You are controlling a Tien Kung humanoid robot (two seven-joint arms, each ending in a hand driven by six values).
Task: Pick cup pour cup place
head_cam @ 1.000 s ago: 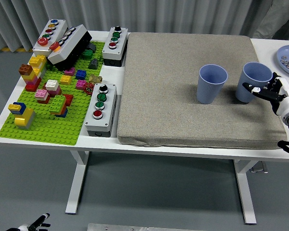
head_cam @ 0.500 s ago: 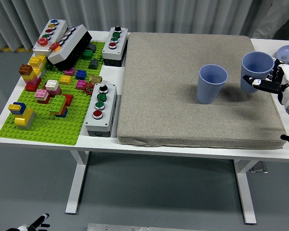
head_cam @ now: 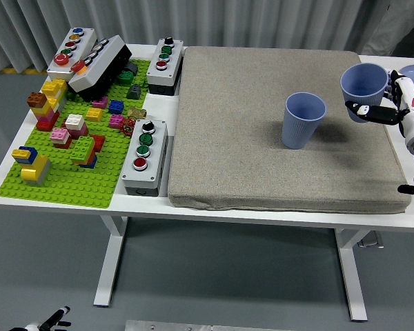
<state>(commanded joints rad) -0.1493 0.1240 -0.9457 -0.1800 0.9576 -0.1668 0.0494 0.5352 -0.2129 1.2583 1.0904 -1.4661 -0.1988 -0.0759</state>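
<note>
Blue cup (head_cam: 363, 84), gripped by right hand (head_cam: 390, 107)

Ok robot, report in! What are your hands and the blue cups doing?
Right hand shut on lifted cup, fingers wrapped around it. Left hand still, at the bottom left edge of view. Second cup upright on the grey mat. Nothing between them.
</note>
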